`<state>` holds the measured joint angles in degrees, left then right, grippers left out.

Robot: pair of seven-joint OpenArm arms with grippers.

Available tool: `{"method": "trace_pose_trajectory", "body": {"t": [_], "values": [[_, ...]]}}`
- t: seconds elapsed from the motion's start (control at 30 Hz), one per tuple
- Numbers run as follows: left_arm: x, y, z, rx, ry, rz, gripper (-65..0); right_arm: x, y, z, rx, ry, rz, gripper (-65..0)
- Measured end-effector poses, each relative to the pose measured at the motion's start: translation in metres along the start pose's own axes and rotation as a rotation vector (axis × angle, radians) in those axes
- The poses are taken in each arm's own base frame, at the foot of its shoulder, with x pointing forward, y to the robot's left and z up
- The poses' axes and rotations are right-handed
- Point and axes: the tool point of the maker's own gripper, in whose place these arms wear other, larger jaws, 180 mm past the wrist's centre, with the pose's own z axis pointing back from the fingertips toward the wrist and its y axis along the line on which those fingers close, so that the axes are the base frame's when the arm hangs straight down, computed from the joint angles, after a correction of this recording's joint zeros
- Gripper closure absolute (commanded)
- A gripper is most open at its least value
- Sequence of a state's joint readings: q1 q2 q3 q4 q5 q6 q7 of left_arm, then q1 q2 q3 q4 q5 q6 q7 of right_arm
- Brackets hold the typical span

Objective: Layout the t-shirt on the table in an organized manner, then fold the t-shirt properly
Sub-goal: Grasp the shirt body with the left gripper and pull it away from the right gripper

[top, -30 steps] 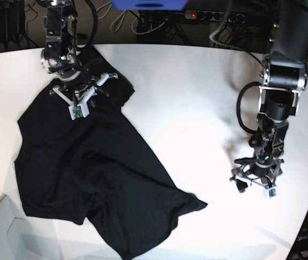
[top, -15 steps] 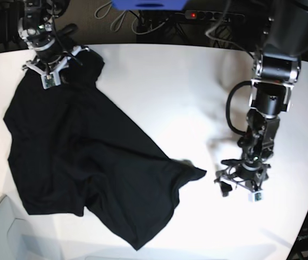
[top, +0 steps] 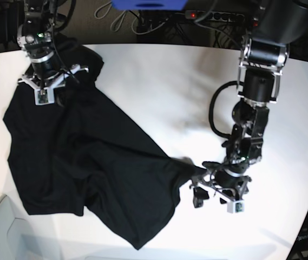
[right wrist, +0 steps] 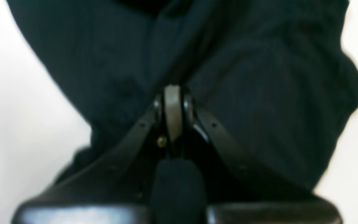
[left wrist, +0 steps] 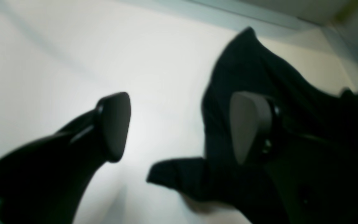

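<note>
The crumpled black cotton t-shirt (top: 83, 168) lay on the left of the white matte tabletop (top: 186, 86). The right pincer (right wrist: 172, 102) hovered above the shirt, shut and empty. The left pincer (top: 217, 189) gaped, empty, at the near-right corner; it should close on that corner, then draw outward evenly.

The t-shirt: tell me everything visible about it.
The t-shirt is plain black soft fabric, spread rumpled and creased over the white table, not yet flat. The right gripper is shut on nothing, raised above it. A pointed corner reaches toward the open left gripper, lying between its fingers, not pinched. No print shows.
</note>
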<state>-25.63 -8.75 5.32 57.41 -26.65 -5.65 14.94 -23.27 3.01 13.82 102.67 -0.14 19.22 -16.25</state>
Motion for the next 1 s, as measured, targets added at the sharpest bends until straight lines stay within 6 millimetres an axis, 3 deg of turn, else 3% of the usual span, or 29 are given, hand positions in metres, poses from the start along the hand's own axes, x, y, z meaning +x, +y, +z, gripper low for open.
{"method": "trace_pose_trajectory", "body": {"t": [0.2, 0.27, 0.5, 0.67, 0.83, 0.9, 1.0], "values": [[-0.057, -0.038, 0.010, -0.089, 0.139, -0.161, -48.4, 0.002, -0.001, -0.002, -0.002, 0.000, -0.002, 0.0], [-0.071, -0.041, 0.012, -0.090, 0.163, -0.231, -48.4, 0.008, -0.001, -0.005, -0.003, -0.017, -0.001, 0.0], [-0.078, -0.035, 0.012, -0.054, 0.169, -0.373, -48.4, 0.007, -0.001, -0.005, -0.003, -0.017, 0.000, 0.0], [-0.115, -0.014, 0.012, -0.019, 0.265, -0.368, -48.5, 0.010, -0.002, -0.006, -0.005, -0.022, 0.000, 0.0], [-0.110, -0.005, 0.004, 0.004, 0.282, -0.388, -47.5, 0.009, -0.001, -0.006, -0.004, -0.021, -0.002, 0.0], [-0.111, -0.006, 0.004, 0.002, 0.277, -0.379, -42.4, 0.011, -0.002, -0.006, -0.005, -0.028, -0.003, 0.0], [-0.110, -0.007, 0.003, -0.001, 0.283, -0.379, -27.2, 0.008, -0.001, -0.006, -0.004, -0.017, -0.002, 0.0]]}}
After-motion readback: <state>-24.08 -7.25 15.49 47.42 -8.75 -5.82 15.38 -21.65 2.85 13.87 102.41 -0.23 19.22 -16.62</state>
